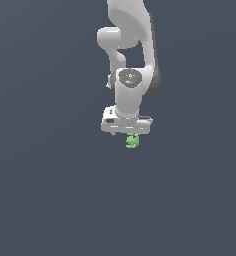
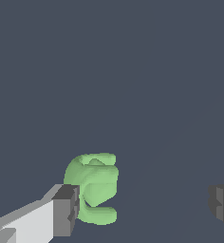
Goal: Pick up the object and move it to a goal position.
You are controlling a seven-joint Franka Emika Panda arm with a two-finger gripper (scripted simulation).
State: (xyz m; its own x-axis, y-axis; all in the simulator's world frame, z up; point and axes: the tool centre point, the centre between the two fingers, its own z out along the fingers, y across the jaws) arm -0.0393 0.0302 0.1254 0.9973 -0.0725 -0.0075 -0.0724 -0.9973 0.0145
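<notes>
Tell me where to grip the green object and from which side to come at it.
Grip the green object across its thick rounded body, not the thin curled lip at its end. Come straight down from above: the gripper already brackets it. One finger sits against its side; the other stands well apart, jaws open, so shift the gripper to centre the object, then close.

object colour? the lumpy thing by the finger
Light green, plain, no pattern. The object shows best in the wrist view, beside one dark-grey finger pad.

object (image 1: 132,142) top hidden behind hand (image 1: 129,134), arm (image 1: 127,30) cut off above
</notes>
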